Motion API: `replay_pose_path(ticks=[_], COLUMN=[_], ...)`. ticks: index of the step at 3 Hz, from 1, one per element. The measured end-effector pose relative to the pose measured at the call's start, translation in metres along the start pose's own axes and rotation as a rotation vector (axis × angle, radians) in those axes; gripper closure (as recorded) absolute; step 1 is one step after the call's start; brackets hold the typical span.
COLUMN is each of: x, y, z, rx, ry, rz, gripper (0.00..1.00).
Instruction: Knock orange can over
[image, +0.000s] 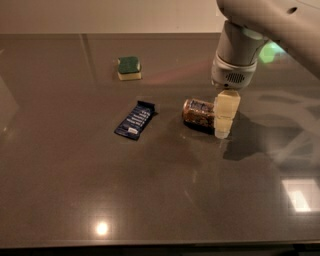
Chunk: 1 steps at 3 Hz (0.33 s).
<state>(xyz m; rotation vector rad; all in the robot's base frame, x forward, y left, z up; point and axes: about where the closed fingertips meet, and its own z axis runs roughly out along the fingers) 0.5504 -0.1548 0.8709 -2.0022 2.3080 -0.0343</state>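
The orange can (198, 113) lies on its side on the dark tabletop (150, 200), its silver top pointing left and its dark lettering facing up. My gripper (222, 131) hangs straight down from the grey arm (239, 55) just to the right of the can, touching or almost touching its right end, with its tip near the table surface. The can's right end is partly hidden behind the gripper.
A flat dark-blue snack wrapper (135, 120) lies left of the can. A green-and-yellow sponge (129, 68) sits farther back on the left. Bright light reflections show on the table at the front left and right.
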Motion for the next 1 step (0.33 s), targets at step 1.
replay_pose_path(ticks=[1], x=[0.0000], y=[0.0000], z=[0.0000], rx=[0.000], ry=[0.000], rz=[0.000], gripper=[0.00])
